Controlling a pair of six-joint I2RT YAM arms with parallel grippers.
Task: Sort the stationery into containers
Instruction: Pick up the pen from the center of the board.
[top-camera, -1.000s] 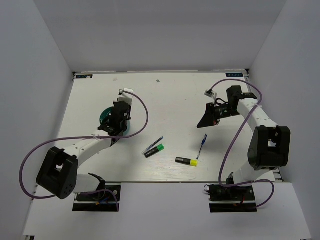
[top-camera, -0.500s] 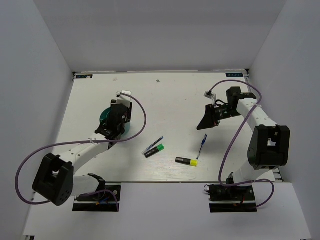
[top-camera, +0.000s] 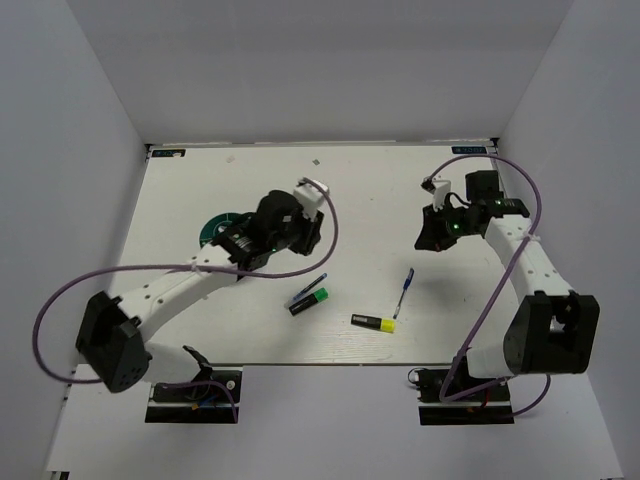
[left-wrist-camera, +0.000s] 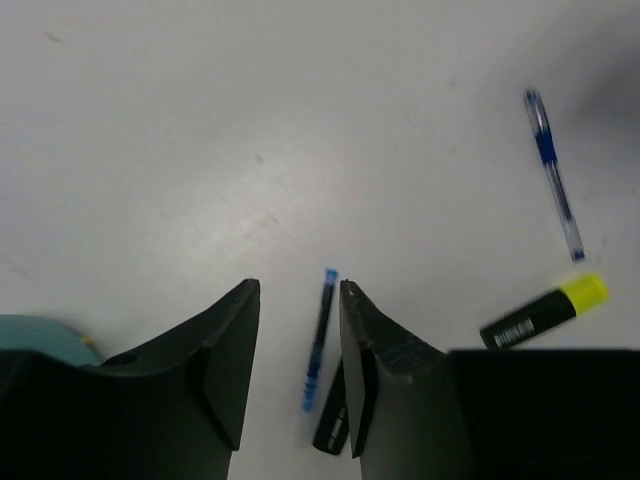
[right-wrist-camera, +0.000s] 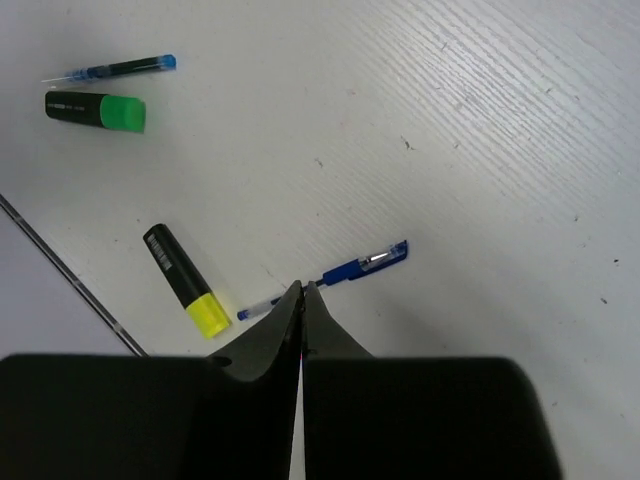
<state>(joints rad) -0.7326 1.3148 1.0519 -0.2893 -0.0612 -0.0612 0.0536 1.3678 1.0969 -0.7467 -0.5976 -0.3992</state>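
Observation:
On the table lie a green-black highlighter (top-camera: 311, 301) with a slim blue pen (top-camera: 307, 288) beside it, a yellow-black highlighter (top-camera: 373, 322) and a blue pen (top-camera: 405, 291). The teal organiser (top-camera: 214, 229) stands at the left. My left gripper (top-camera: 303, 238) hovers above the slim blue pen (left-wrist-camera: 320, 338), open and with nothing held; the pen shows in the gap between its fingers (left-wrist-camera: 232, 350). The organiser's edge (left-wrist-camera: 40, 336) shows at lower left in that view. My right gripper (right-wrist-camera: 302, 289) is shut on nothing, above the blue pen (right-wrist-camera: 360, 266), near the yellow highlighter (right-wrist-camera: 186, 279).
White walls enclose the table on three sides. The table's near edge (right-wrist-camera: 60, 270) runs just past the yellow highlighter. The green highlighter (right-wrist-camera: 96, 110) and slim pen (right-wrist-camera: 120, 68) lie at the upper left of the right wrist view. Purple cables trail from both arms.
My left arm has swung right from over the organiser to the middle of the table, and its jaws have opened. My right gripper has shifted slightly right and has stayed shut.

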